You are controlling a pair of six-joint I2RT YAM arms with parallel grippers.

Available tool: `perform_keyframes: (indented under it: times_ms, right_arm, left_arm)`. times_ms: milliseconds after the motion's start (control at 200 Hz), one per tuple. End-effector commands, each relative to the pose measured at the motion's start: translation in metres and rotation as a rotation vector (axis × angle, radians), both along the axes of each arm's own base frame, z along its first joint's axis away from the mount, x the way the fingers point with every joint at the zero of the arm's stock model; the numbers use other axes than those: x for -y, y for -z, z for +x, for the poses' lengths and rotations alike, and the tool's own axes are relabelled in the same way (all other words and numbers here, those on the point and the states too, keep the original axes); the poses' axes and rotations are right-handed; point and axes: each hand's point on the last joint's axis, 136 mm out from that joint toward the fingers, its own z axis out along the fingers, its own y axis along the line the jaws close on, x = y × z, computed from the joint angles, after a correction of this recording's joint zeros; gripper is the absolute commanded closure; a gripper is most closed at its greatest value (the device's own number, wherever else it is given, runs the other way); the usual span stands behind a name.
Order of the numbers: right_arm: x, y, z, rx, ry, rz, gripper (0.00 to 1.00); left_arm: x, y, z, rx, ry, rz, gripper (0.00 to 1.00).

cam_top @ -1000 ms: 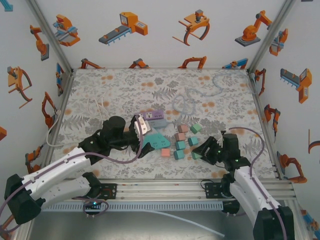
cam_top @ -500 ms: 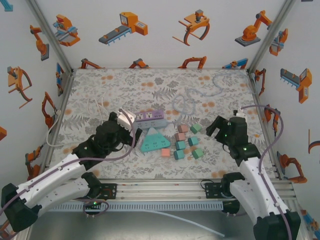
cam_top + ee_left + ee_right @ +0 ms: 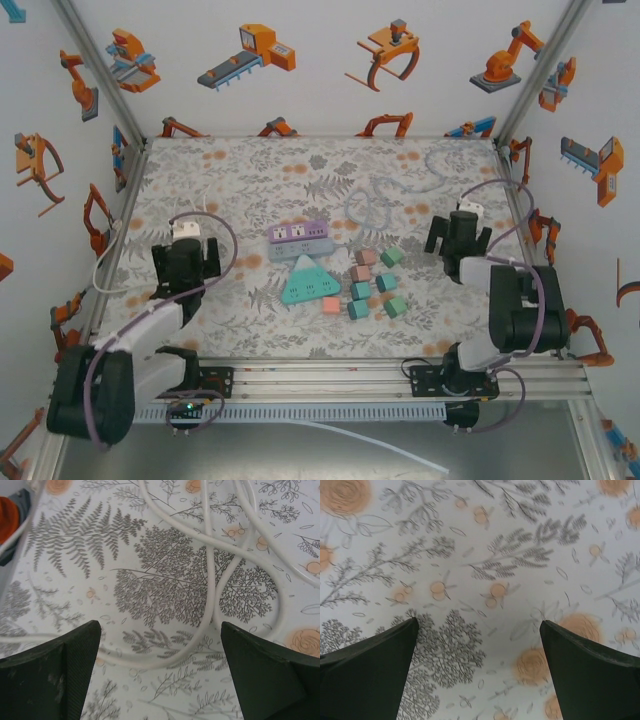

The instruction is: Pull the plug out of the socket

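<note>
The left gripper is hanging at the left side of the floral printed mat. Half a second earlier it was beside the purple power strip with nothing between its fingers. In the left wrist view its claw is standing spread wide, with dark matte wedge-shaped fingers gripping nothing. Beneath it, a smooth round white cable is looping across the fern pattern. Where that cable's plug is lying cannot be told. The socket, a purple rectangular strip with pale faces on top, is sitting mid-mat, well apart from both arms. The right gripper is sitting farther back and the arm is folding tighter than in the earlier frame. In the right wrist view the claw is likewise spread and empty over bare mat. A teal triangular socket block is lying just in front of the purple strip, in the same place as half a second ago. Small pink and teal blocks are clustering to its right. A pale thin cable is curling behind them. Nothing is standing between either claw and the strip.
</note>
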Motion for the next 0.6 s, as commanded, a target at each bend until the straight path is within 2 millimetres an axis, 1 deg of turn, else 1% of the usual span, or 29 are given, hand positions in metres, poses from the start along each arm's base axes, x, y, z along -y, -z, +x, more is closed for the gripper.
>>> perform_keyframes:
  times_ms: [0,15,25,45,55,75,105,150,190,210,270,310,376,441,591]
  right_arm:
    - [-0.013,-0.035,0.013,0.232,-0.117,-0.020,0.01]
    - [-0.016,-0.030,0.010,0.244,-0.135,-0.014,0.01]
    - [-0.017,-0.031,0.011,0.273,-0.149,-0.018,0.02]
    - [-0.017,-0.033,0.009,0.312,-0.150,-0.028,0.01]
    - [-0.018,-0.030,0.007,0.304,-0.154,-0.024,0.01]
    - [-0.018,-0.030,0.003,0.292,-0.153,-0.012,0.00]
    - [-0.017,-0.031,0.004,0.293,-0.150,-0.017,0.01]
    - [-0.012,-0.030,0.006,0.287,-0.118,-0.018,0.01]
    - [0.001,-0.029,0.005,0.271,-0.038,-0.031,0.01]
    - [0.001,-0.031,0.005,0.281,-0.036,-0.033,0.01]
    - [0.004,-0.032,0.002,0.287,-0.016,-0.035,0.01]
    - [0.003,-0.031,0.004,0.282,-0.022,-0.033,0.01]
    - [0.001,-0.030,0.005,0.279,-0.037,-0.030,0.01]
    - [0.000,-0.031,0.005,0.278,-0.043,-0.030,0.01]
    - [-0.001,-0.030,0.005,0.276,-0.047,-0.030,0.01]
  left_arm:
    - [0.022,-0.029,0.042,0.165,0.123,-0.068,0.03]
    - [0.024,-0.029,0.046,0.166,0.140,-0.072,0.03]
    - [0.026,-0.029,0.049,0.169,0.149,-0.077,0.03]
    - [0.028,-0.029,0.054,0.177,0.166,-0.080,0.03]
    - [0.030,-0.028,0.057,0.176,0.177,-0.078,0.03]
    - [0.032,-0.026,0.062,0.164,0.188,-0.065,0.03]
    - [0.031,-0.021,0.067,0.130,0.185,-0.049,0.03]
    - [0.028,-0.016,0.074,0.131,0.181,-0.055,0.03]
    - [0.017,-0.011,0.078,0.145,0.142,-0.083,0.03]
    - [0.011,-0.007,0.078,0.138,0.118,-0.106,0.03]
    - [-0.001,0.005,0.078,0.135,0.114,-0.195,0.03]
    - [0.001,0.002,0.077,0.177,0.139,-0.204,0.03]
    - [0.000,0.005,0.076,0.137,0.121,-0.202,0.03]
    - [0.000,0.002,0.078,0.160,0.118,-0.186,0.03]
    - [0.001,0.004,0.077,0.145,0.111,-0.169,0.03]
